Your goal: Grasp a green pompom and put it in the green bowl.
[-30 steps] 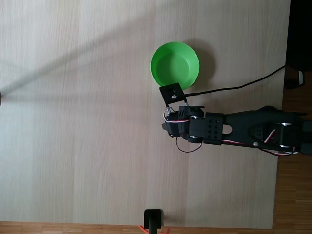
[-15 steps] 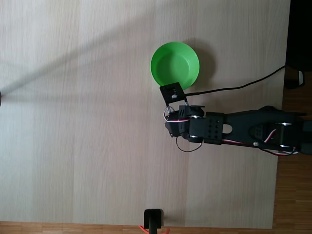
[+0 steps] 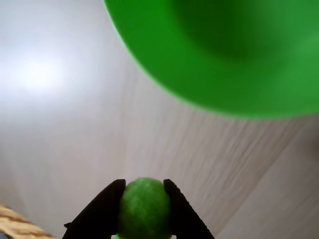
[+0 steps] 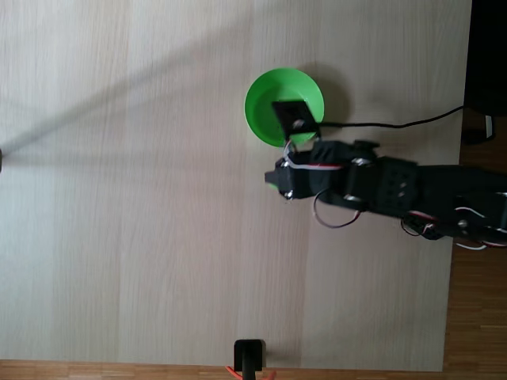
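The green pompom (image 3: 144, 208) sits clamped between my gripper (image 3: 144, 199) fingers, lifted off the surface (image 3: 75, 124). The green bowl (image 3: 224, 55) lies just ahead in the wrist view; I judge a short forward reach remains.

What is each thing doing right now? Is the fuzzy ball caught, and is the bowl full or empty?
green pompom: caught between the two black fingers, off the table, not in the bowl yet.
gripper: shut on the pompom, beside the bowl.
green bowl: upright on the table; the part that shows looks empty, the arm covers part of it.
black cable: running from the camera on the gripper to the table's right edge.
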### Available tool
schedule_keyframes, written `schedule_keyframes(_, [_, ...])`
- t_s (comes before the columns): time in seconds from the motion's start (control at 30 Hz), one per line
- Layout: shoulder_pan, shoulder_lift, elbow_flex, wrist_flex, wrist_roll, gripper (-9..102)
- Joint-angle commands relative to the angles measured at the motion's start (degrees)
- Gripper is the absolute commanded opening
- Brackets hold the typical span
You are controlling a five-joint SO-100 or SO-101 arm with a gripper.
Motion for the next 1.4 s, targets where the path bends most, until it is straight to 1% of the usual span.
schedule_keyframes(0.0, [3.5,5.4,-2.2,0.2,-1.8,8])
schedule_keyframes(0.13, [9.3,6.2,-2.2,0.1,-3.6,8])
schedule_keyframes(0.37, [17.1,2.6,-3.9,-0.8,-6.4,8])
schedule_keyframes(0.5, [19.3,0.3,-7.7,0.0,-6.6,8])
schedule_keyframes(0.6, [19.9,-0.2,-9.0,0.1,-6.6,11])
schedule_keyframes(0.8, [19.6,0.2,-9.0,0.2,-6.6,24])
schedule_keyframes(0.97, [19.6,0.4,-8.9,0.2,-6.6,29])
schedule_keyframes(1.07, [19.3,1.0,-8.4,1.6,-6.6,29])
schedule_keyframes(1.17, [16.1,4.9,-7.0,5.0,-6.6,27])
schedule_keyframes(1.27, [12.2,10.7,-5.9,8.6,-5.7,23])
schedule_keyframes(1.37, [7.9,17.1,-5.4,12.1,-5.5,17])
